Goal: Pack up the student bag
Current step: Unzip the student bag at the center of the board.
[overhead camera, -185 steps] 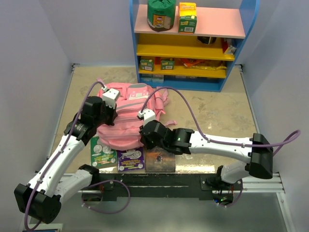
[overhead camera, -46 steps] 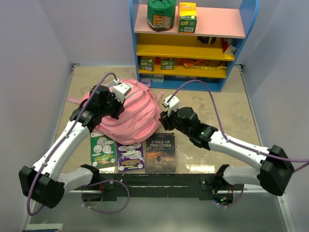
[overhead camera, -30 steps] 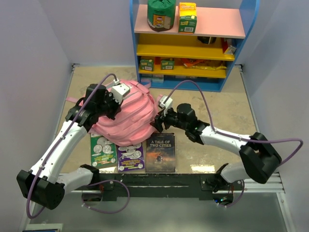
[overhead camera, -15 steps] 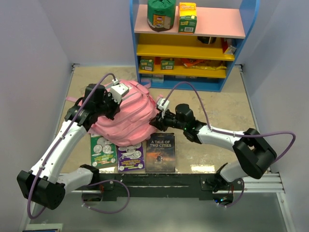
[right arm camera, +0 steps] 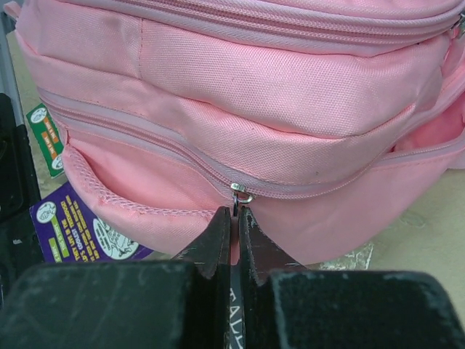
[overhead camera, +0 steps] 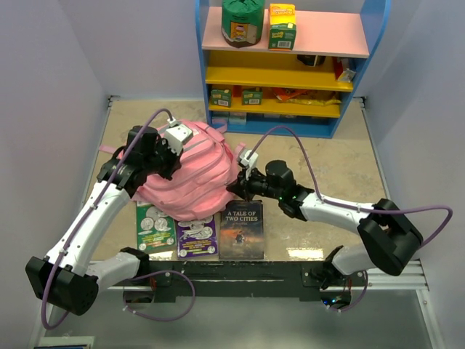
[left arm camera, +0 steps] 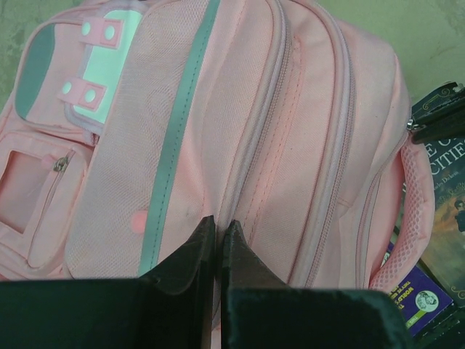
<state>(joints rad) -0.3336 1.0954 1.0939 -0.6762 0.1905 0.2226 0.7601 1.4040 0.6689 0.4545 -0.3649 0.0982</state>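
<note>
Right tool (right arm camera: 234,218) newly tight on metal zip-pull (right arm camera: 240,195)

Right pincer (right arm camera: 235,218) clamped on zipper pull (right arm camera: 239,194), pink student bag (right arm camera: 254,87) behind

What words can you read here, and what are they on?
"A TALE OF TWO CITIES": dark book.
Green book, purple book: print too small.
Shelf boxes: labels blurred.
</note>
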